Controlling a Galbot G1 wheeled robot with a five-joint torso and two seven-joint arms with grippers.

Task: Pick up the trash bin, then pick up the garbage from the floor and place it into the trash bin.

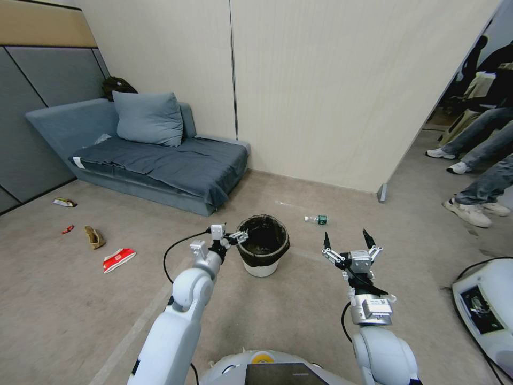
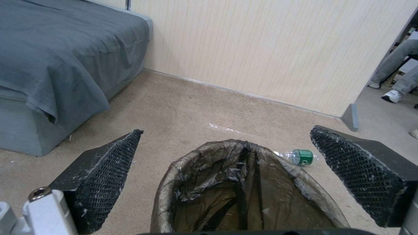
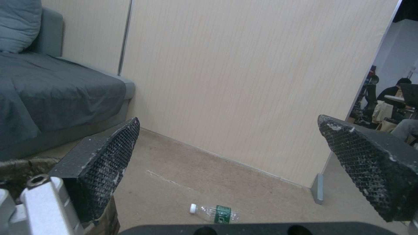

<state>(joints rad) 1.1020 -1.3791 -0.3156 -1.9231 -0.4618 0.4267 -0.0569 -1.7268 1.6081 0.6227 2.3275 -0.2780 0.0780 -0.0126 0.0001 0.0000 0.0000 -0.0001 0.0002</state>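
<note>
Two claws are raised over the carpeted floor [image 1: 64, 299] on either side of the trash bin [image 1: 262, 245], a small round white bucket with a black bag folded over its rim, which stands upright on the floor in front of the robot. The left claw [image 1: 239, 237] is at the bin's left rim, its fingers spread wide and holding nothing; in the left wrist view the open mouth of the bin [image 2: 244, 192] lies between the two mesh-faced pads [image 2: 109, 176], neither of which touches the bag. The right claw [image 1: 347, 240] hovers to the right of the bin and apart from it, fingers also spread wide and empty. A clear green-labelled bottle [image 1: 317, 219] lies on its side on the floor just beyond the bin on its right, toward the beige wall panel [image 1: 342, 91]; it appears too in the left wrist view [image 2: 300, 156] and the right wrist view [image 3: 215, 212]. Well to the left of the bin lies more litter: a red-and-white crushed carton [image 1: 118, 260] nearest it, then a tan paper bag [image 1: 94, 237], a small red scrap [image 1: 67, 229] and a yellow snack wrapper [image 1: 64, 202] farther left. A grey sofa bed [image 1: 160, 160] with a cushion [image 1: 148, 118] stands behind the bin to its left, against the wall.
</note>
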